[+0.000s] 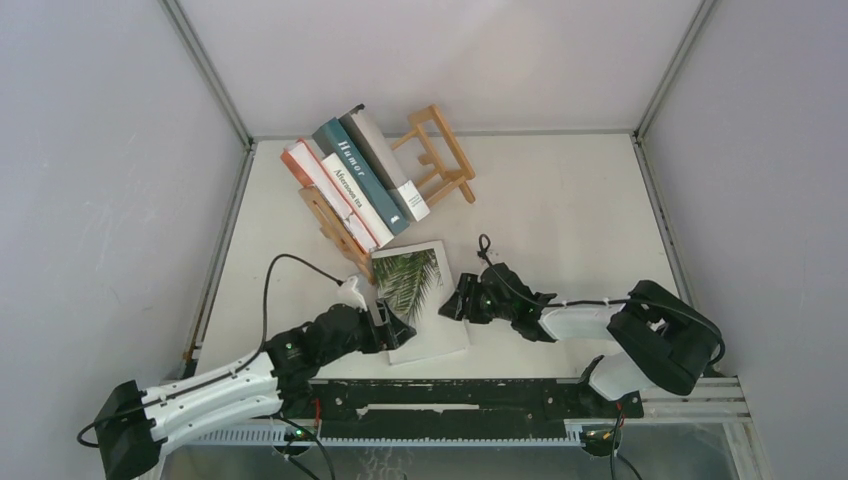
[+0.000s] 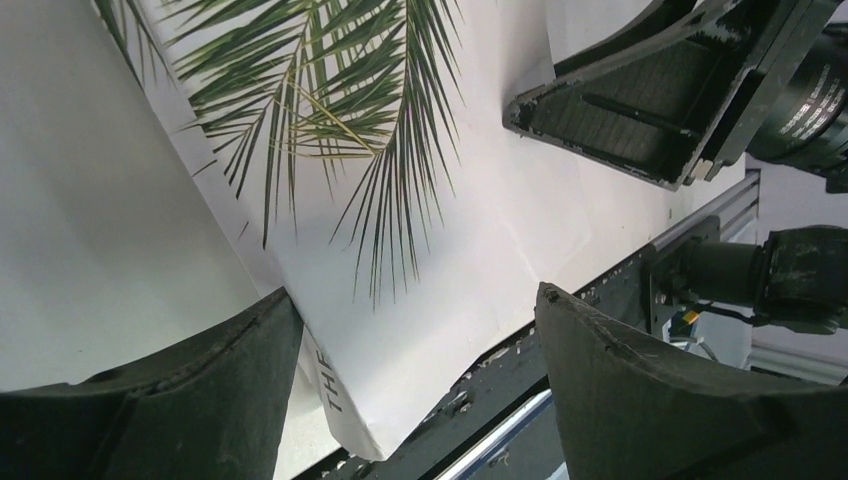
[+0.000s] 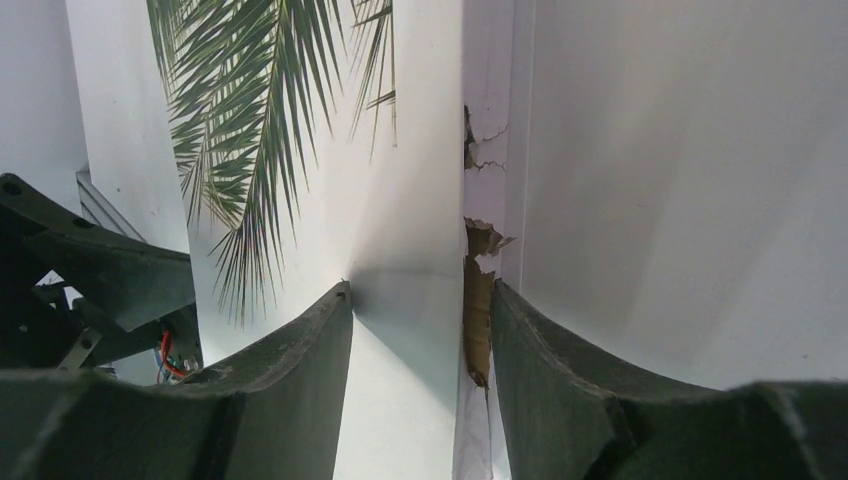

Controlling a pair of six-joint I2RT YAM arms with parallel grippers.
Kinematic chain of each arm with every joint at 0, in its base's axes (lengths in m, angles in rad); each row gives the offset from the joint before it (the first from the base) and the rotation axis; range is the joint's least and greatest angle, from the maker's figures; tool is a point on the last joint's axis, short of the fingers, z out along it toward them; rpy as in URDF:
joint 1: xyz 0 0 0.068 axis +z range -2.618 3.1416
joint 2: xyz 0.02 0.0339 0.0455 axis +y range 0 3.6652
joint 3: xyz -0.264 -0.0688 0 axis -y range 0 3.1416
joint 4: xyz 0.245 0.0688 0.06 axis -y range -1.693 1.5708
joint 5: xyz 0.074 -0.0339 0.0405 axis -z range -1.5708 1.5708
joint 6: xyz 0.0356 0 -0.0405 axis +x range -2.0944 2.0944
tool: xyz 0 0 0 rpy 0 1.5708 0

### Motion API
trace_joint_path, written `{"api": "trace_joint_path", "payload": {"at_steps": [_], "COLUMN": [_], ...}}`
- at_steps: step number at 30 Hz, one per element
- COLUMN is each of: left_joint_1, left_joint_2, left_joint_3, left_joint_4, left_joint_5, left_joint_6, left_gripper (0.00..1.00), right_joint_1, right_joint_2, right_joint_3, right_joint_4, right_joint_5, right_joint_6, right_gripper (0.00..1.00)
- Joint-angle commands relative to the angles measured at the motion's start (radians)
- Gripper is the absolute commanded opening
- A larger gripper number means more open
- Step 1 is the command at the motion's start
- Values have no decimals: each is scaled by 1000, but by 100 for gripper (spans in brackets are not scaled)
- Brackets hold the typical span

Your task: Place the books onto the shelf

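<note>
Currently the right gripper (image 3: 420, 330) straddles the right edge of the white book with green palm-leaf cover (image 1: 418, 295), one finger on the cover, one beyond the torn spine; actual pinching cannot be told. Left gripper (image 1: 392, 330) sits at the book's near-left corner, fingers apart across it. Spine lettering is cut off, reading only "THE". Book lies near-centre on the white table (image 1: 560, 220). Far left, four books (image 1: 350, 180) lean in the light-wood slatted rack (image 1: 440, 160).

- White table (image 1: 560, 200), matte, evenly lit.
- Grey walls (image 1: 100, 180) on 3 sides, w/ metal corner posts (image 1: 205, 70).
- Alu rail (image 1: 690, 392) along near edge.
</note>
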Motion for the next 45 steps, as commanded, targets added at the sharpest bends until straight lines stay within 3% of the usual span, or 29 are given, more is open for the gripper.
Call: {"api": "trace_joint_path", "payload": {"at_steps": [1, 7, 21, 25, 35, 45], "left_joint_1": [-59, -100, -143, -147, -149, -157], "left_joint_2": [27, 84, 79, 62, 20, 24], "left_joint_3": [156, 204, 169, 157, 49, -33], "left_joint_4": [256, 277, 270, 234, 211, 226], "left_joint_5": [88, 66, -12, -39, -101, -140], "left_joint_6": [-21, -14, -39, -40, -92, -154], "left_gripper": [86, 86, 86, 86, 88, 89], "right_joint_1": [21, 19, -66, -85, -190, -261], "right_joint_2": [20, -18, -208, -266, -412, -452], "right_joint_3": [-6, -21, -102, -105, -127, -147], "right_joint_4": [-164, -206, -309, -353, -465, -490], "right_joint_5": [-2, 13, 14, 15, -48, -120], "right_joint_6": [-41, -50, -48, -56, -89, -117], "right_gripper": [58, 58, 33, 20, 11, 0]}}
